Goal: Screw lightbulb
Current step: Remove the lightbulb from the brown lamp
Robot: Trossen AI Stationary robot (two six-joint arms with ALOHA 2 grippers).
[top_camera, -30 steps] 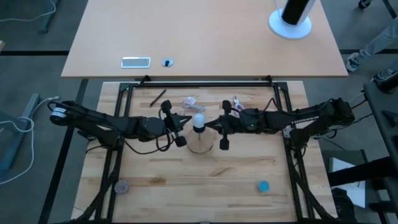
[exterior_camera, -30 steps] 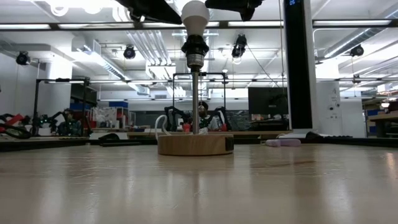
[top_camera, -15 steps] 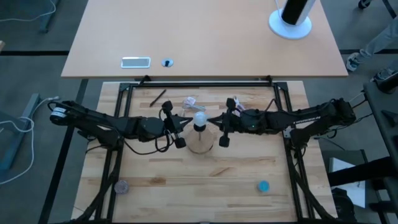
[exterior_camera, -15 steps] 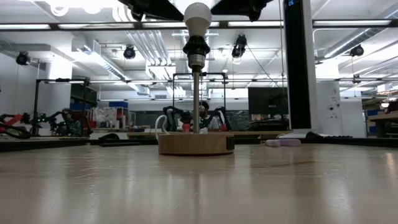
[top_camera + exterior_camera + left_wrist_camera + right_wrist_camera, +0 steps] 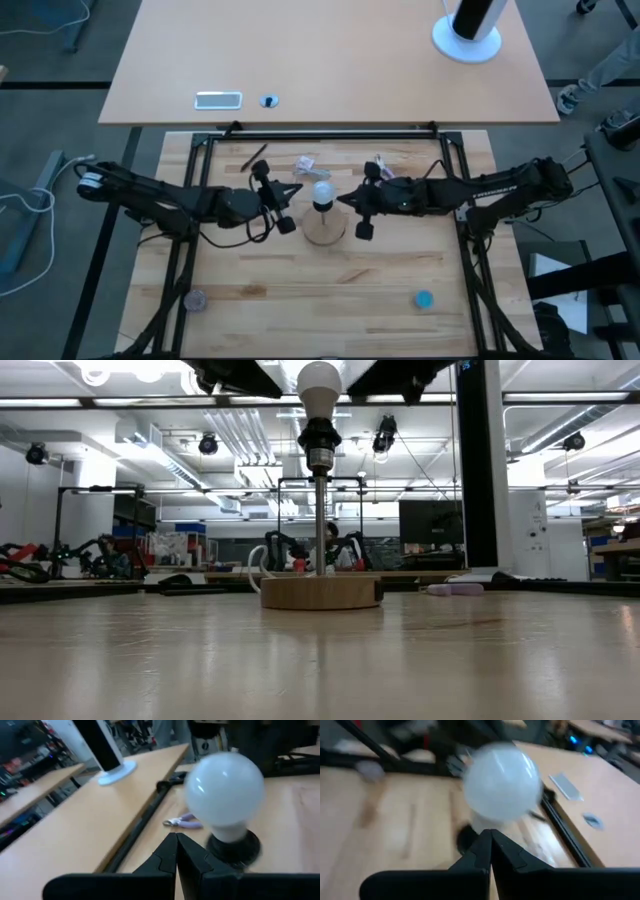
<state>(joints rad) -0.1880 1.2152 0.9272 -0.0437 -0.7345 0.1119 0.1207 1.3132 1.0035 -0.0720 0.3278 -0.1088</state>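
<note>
The white lightbulb (image 5: 322, 192) sits upright in a black socket (image 5: 319, 436) atop a thin stem on the round wooden disc (image 5: 323, 232), which stands mid-table. My left gripper (image 5: 299, 190) is shut and hovers just left of the bulb, its tips (image 5: 176, 838) a little apart from the glass (image 5: 225, 787). My right gripper (image 5: 342, 198) is shut and slants down at the bulb (image 5: 502, 782) from the right. My right gripper's shut fingertips (image 5: 487, 836) stand at the bulb's lower half (image 5: 485, 822), coming from the table's right and slanting down. I cannot tell whether they touch the glass. The bulb stays upright in its socket.
Behind the lamp lie a crumpled clear wrapper (image 5: 305, 163), a black pen (image 5: 253, 157) and a small pink thing (image 5: 378, 160). A grey cap (image 5: 194, 298) and a blue cap (image 5: 424, 298) sit near the front. A black rail (image 5: 320, 131) bounds the far edge.
My right gripper has tipped its fingers downward toward the bulb while staying in place. The lamp has shifted slightly on the table, staying upright.
</note>
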